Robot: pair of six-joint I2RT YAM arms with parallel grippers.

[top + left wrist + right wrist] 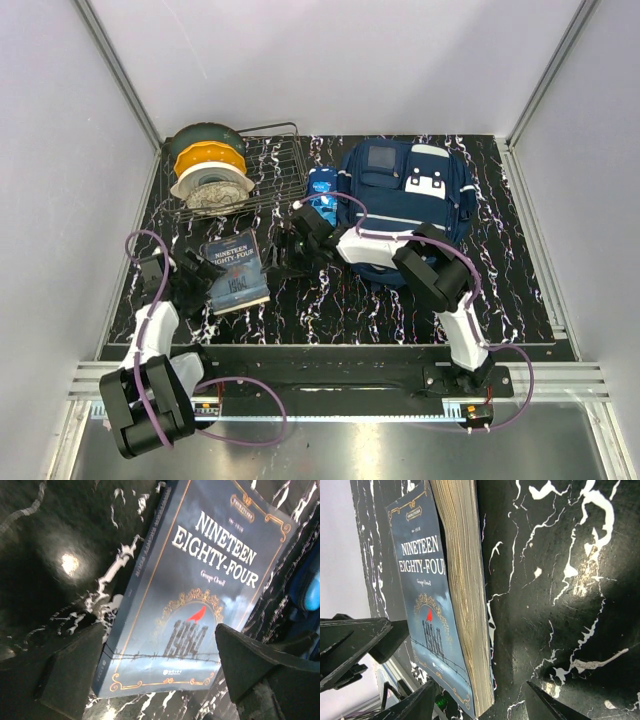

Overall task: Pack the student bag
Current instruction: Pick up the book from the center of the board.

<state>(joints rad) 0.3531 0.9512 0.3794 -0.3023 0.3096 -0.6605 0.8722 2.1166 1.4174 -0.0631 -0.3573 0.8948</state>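
The student bag, navy with white patches, lies flat at the back right of the table; a pale strip shows at its near edge. A blue book titled Nineteen Eighty-Four lies flat at the left centre. My left gripper stands open at the book's left side; in the left wrist view the book's lower edge lies between its fingers, untouched. My right gripper is open just right of the book, facing its page edge, with nothing between its fingers.
A small glossy blue pencil case lies against the bag's left side. A wire rack at the back left holds plates and bowls. Grey walls close in the black marbled table on three sides.
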